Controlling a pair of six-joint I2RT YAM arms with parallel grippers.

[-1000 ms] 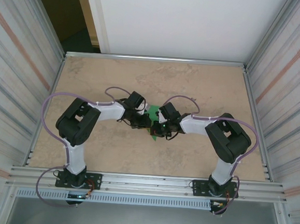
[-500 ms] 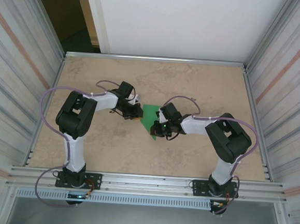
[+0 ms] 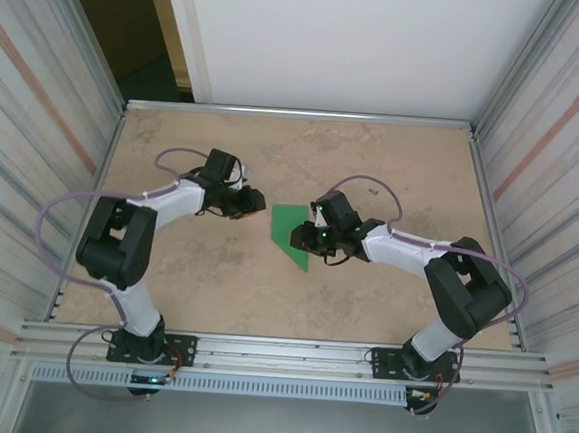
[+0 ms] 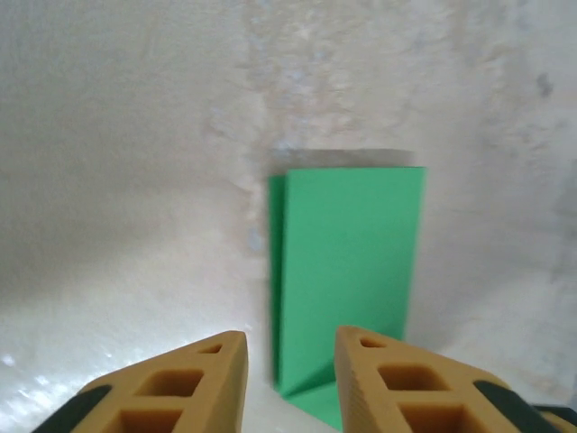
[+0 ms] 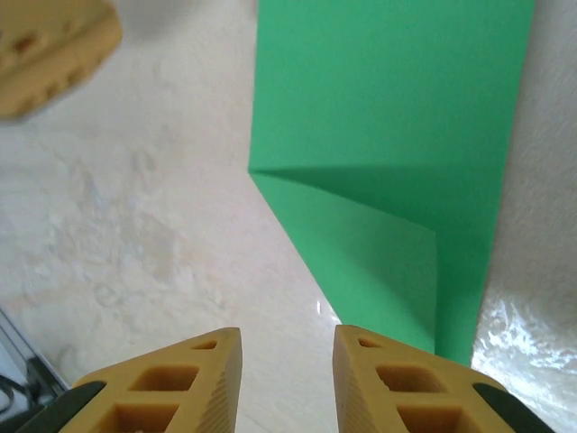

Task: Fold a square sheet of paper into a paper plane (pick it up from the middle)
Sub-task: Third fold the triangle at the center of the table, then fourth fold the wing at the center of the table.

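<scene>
The green paper (image 3: 288, 230) lies flat on the table, partly folded, with one corner turned in to a diagonal edge and a pointed tip toward the near side. In the left wrist view the green paper (image 4: 352, 271) is a narrow rectangle just ahead of the fingers. In the right wrist view the green paper (image 5: 397, 135) shows its diagonal flap. My left gripper (image 3: 256, 203) stands open just left of the paper, holding nothing. My right gripper (image 3: 306, 240) hovers open over the paper's right edge. Both the left gripper (image 4: 290, 383) and the right gripper (image 5: 287, 383) have empty gaps.
The beige table (image 3: 184, 278) is ringed by a metal rail and corrugated walls (image 3: 33, 156). A fingertip (image 5: 50, 41) of the left gripper shows at the top left of the right wrist view. Bare tabletop lies behind and in front of the paper.
The left arm has pulled back to the left, off the paper. The right arm has eased rightward. The paper, earlier mostly covered by both grippers, now lies mostly uncovered.
</scene>
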